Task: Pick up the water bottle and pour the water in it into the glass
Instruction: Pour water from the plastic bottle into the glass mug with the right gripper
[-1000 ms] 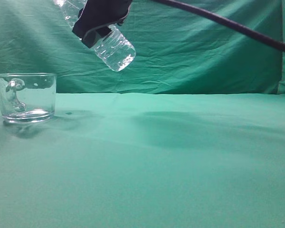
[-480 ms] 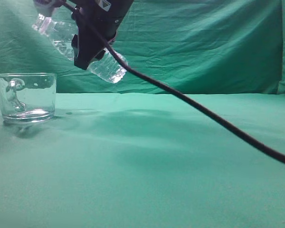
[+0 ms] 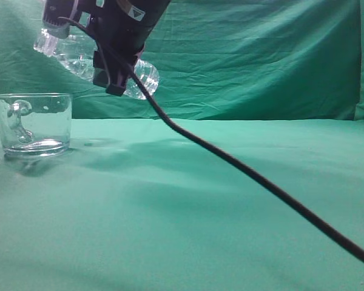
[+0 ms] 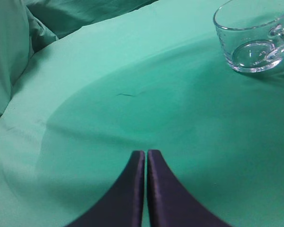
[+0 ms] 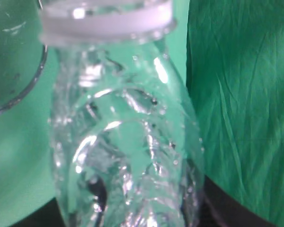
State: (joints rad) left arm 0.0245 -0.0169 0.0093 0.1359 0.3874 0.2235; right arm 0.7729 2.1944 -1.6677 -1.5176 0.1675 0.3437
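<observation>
Listing from the left, we note: glass [image 3: 33, 124] upright on the green worktop [image 3: 206, 206]; bottle [image 3: 85, 57] clamped by our right tool [image 3: 112, 60], tipped neck-left above the glass; black cable [image 3: 261, 182]. Left tool [image 4: 146, 163] closed, empty.

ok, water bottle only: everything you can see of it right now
The water bottle is small, clear, unlabelled plastic with a ribbed body, rounded shoulders and a pale ring at the neck. It is off the table, tipped near horizontal, its neck end to the left and above the glass, its base to the right. The right gripper is clamped round its middle. Nothing else touches it. No stream shows at the mouth; how much water is inside can't be told.
</observation>
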